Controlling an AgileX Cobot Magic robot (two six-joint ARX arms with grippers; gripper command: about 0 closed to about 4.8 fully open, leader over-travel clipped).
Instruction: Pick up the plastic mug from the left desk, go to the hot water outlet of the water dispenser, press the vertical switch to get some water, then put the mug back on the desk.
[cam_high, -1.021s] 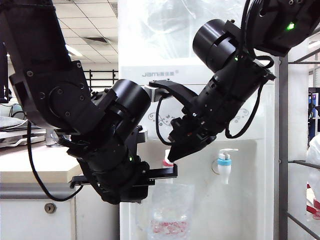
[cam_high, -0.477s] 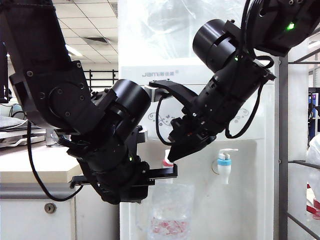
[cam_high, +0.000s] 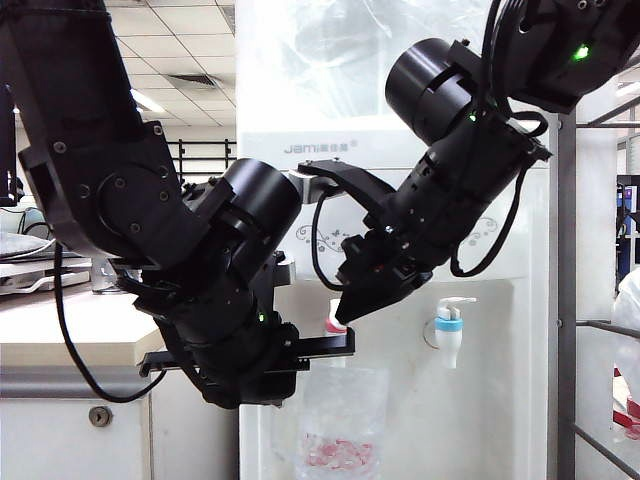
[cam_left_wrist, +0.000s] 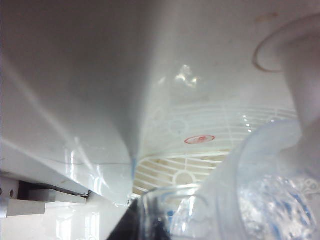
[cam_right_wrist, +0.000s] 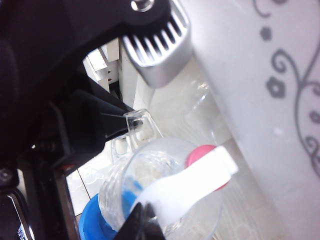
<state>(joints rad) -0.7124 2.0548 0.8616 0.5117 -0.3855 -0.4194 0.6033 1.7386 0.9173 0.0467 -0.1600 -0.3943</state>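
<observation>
The water dispenser (cam_high: 400, 200), tall and white with grey scrollwork on its front, fills the middle of the exterior view, and both black arms reach in front of it. To its left stands the left desk (cam_high: 70, 330), a pale beige worktop over a grey-white cabinet with a round keyhole.

The plastic mug (cam_high: 342, 420) hangs in the dispenser's recess, directly under the hot water outlet (cam_high: 335, 325), well off the worktop. The left pincer (cam_high: 330, 347) comes in level from the left and is pressed together on the mug's handle (the right wrist view shows the clear handle (cam_right_wrist: 137, 125) caught at the dark tip). In the left wrist view the mug's rim (cam_left_wrist: 210, 205) sits close below the camera, with the white drip grille behind it.

The right pincer (cam_high: 342, 318) points down and to the left, its fingers pressed together with nothing between them, its tip on the vertical switch (cam_right_wrist: 195, 180), the white lever above the pink collar. Well to the right is the blue-collared tap (cam_high: 450, 330), untouched. Whether water is running I cannot tell.
</observation>
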